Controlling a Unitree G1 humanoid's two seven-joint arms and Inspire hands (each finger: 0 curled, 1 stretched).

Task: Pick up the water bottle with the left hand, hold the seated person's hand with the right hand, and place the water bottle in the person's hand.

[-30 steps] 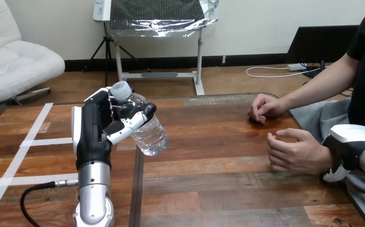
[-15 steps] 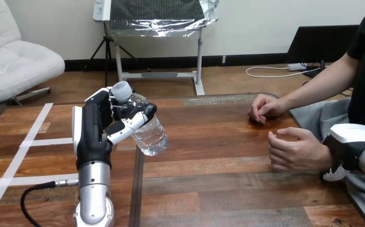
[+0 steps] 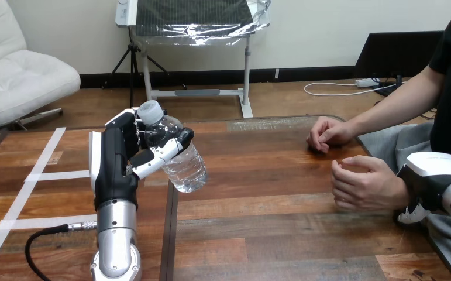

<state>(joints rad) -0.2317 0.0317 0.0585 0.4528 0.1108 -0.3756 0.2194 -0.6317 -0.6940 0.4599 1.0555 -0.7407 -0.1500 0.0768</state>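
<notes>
Over the table, left hand grips the tilted water bottle.

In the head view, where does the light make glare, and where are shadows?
Head view: small bright glints on the water bottle in the left hand; a mild sheen on the table; a thin shadow under the person's farther hand.
</notes>
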